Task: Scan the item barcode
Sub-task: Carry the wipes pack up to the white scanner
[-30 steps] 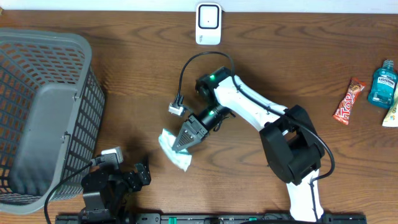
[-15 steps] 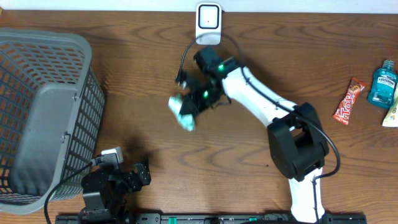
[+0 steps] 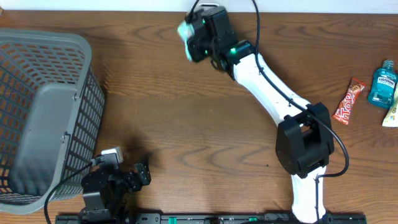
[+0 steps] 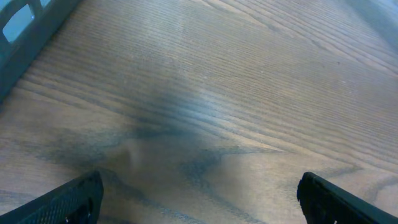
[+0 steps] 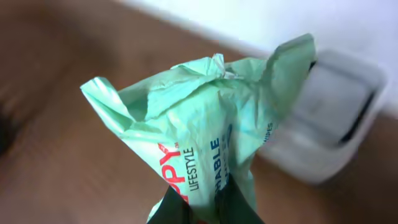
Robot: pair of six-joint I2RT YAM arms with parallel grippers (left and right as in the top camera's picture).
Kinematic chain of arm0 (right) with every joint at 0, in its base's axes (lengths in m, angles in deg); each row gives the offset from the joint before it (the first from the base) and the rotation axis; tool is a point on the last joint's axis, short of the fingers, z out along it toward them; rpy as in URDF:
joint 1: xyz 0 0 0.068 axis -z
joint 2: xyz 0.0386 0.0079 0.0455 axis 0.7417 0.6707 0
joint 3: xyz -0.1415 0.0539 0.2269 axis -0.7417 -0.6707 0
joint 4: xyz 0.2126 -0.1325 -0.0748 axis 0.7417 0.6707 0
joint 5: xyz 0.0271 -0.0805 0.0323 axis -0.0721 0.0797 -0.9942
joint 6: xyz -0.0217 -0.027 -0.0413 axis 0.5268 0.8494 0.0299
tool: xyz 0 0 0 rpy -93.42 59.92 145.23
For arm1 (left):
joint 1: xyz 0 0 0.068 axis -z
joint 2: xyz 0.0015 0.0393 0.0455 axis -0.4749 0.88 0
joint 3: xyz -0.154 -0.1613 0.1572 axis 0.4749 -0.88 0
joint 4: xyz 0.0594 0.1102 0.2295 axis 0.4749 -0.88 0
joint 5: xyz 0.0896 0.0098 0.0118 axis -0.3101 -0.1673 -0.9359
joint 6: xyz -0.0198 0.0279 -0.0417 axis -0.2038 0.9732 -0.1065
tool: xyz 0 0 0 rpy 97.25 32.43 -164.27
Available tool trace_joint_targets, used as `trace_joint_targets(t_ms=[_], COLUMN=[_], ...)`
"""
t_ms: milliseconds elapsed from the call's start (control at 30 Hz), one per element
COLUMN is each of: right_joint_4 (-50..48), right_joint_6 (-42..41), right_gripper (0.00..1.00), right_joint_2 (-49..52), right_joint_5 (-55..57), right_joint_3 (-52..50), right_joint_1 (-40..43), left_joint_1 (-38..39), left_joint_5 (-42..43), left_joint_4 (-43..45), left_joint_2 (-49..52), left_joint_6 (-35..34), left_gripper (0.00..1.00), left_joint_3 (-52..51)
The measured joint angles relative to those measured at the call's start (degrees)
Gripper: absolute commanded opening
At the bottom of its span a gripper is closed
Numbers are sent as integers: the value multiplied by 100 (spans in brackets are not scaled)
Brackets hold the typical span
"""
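Note:
My right gripper [image 3: 195,38] is shut on a crumpled pale green packet [image 3: 186,37] and holds it up at the far edge of the table. In the right wrist view the packet [image 5: 205,118], printed in red and blue, fills the middle, pinched between my dark fingers [image 5: 180,208]. Just behind it to the right stands the white scanner [image 5: 333,115]. In the overhead view my right arm covers the scanner. No barcode shows on the packet. My left gripper [image 3: 140,174] rests open at the near left edge, its fingertips [image 4: 68,199] wide apart over bare wood.
A large grey mesh basket [image 3: 37,106] fills the left side. At the far right lie a red candy bar [image 3: 347,101], a blue mouthwash bottle [image 3: 382,84] and another item [image 3: 392,115] at the frame's edge. Brown wooden tabletop [image 3: 186,124] lies between.
My right arm carried the green packet from above the middle of the table away to the far edge, in front of the scanner. The left arm stayed still.

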Motion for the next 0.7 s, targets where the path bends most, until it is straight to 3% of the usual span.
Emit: trace_joint_targets(t_ms=[233, 500, 700], right_joint_4=[-1080, -570, -455], right_joint_6=[588, 1058, 1137], right_gripper=[1, 1, 1], right_joint_2=[684, 2782, 2938], right_joint_5=[647, 1318, 1552], right_joint_3=[844, 3051, 3340], right_joint_1=[190, 356, 356], left_joint_1=[0, 0, 0], left_joint_5=[0, 0, 0], left_joint_4=[0, 0, 0], left_joint_2=[0, 0, 0], left_joint_6=[0, 0, 0], left_gripper=[98, 98, 98], left_joint_3=[0, 0, 0])
